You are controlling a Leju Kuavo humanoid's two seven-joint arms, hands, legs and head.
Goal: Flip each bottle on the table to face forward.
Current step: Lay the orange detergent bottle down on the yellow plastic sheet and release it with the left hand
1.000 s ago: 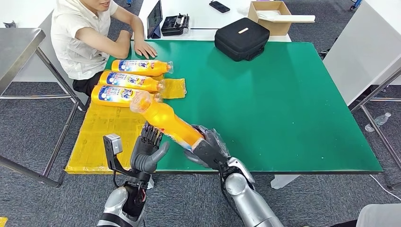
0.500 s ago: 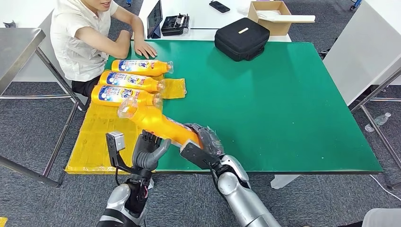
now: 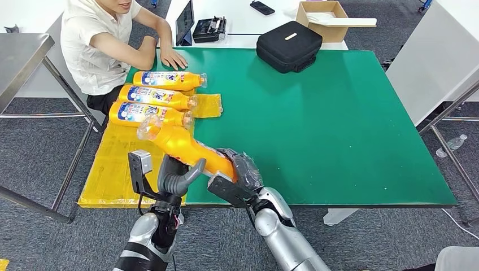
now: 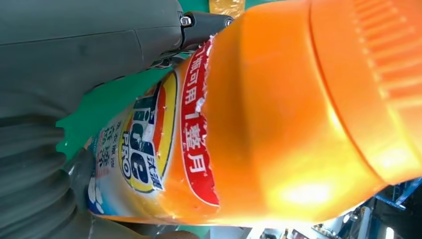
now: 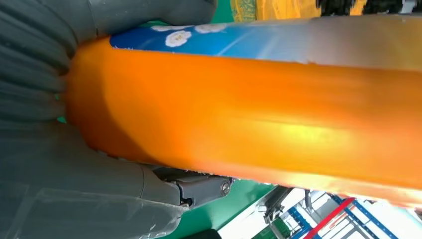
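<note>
Right hand (image 3: 234,175) wrapped tight around the fat end of an orange bottle (image 3: 183,145), holding it up off the green desk (image 3: 316,113) near the front edge, with the clear cap end pointing toward the three bottles (image 3: 155,97) lying label-up side by side on the yellow sheet (image 3: 121,155). Left hand (image 3: 176,176) right under the held bottle, thumb up beside it, but hard to tell if gripping or just touching. Sitting at the far left corner, a person (image 3: 104,42) with one hand flat on the desk, and a black bag (image 3: 288,45) at the back.
</note>
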